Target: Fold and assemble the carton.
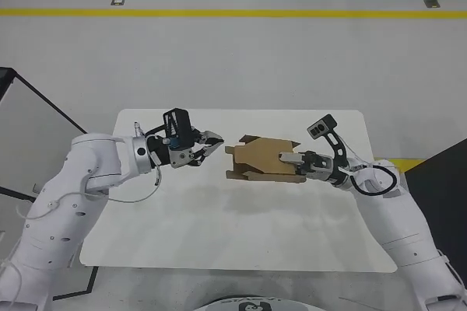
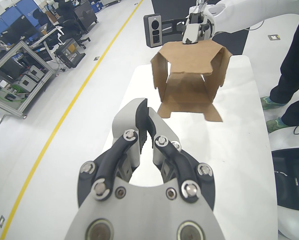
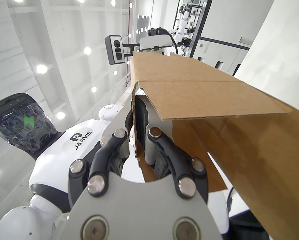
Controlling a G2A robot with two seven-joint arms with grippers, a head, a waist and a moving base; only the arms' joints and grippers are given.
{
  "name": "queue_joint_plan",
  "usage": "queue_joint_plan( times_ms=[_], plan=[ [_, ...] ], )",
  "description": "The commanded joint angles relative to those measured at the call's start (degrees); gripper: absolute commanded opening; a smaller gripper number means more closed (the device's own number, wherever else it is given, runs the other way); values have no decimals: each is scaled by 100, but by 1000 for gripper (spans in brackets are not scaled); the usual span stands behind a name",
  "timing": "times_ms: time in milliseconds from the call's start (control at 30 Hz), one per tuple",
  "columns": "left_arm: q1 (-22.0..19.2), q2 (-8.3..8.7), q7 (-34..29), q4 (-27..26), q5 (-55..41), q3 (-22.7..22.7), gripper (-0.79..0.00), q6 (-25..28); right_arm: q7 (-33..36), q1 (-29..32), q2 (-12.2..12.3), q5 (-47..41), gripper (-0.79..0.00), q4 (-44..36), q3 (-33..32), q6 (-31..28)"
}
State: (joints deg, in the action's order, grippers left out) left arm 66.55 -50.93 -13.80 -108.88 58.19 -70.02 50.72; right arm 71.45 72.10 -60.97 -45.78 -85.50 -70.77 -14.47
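carton held up over mid table, open end facing the left arm | right gripper pinched tight on its far edge | left gripper empty, fingers nearly together, just short of that open end | tip: hold right steady, nudge the sides in squarely (thin board probably creases easily)

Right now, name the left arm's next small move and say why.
Probably ease the left tool forward to the open end of the carton and push its bottom flap up: the right tool is clamped on the far end, that flap lies flat outward, and the left tool hangs clear.
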Motion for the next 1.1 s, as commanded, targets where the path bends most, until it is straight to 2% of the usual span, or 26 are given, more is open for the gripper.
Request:
queue_joint_plan(
  times_ms=[0, 200, 533, 867, 1067],
  plan=[
    [10, -5, 10, -4, -86, 25, -785, 21, -4, 26, -6, -90, -785, -16, -1, 15],
    [-84, -25, -30, -81, -323, 151, -785, 189, 48, 55, -34, -279, -785, -37, 32, -11],
    [-169, -47, -173, -117, -391, 257, -785, 186, 184, 21, -52, -78, -785, -126, 108, -30],
    [-144, -24, -410, -215, -287, 157, -785, 155, -113, 114, -25, 519, -785, -229, 25, -79],
    [-107, -17, -445, -253, -321, 131, -785, 173, -183, 170, -28, 487, -785, -300, 21, -66]
  ],
)
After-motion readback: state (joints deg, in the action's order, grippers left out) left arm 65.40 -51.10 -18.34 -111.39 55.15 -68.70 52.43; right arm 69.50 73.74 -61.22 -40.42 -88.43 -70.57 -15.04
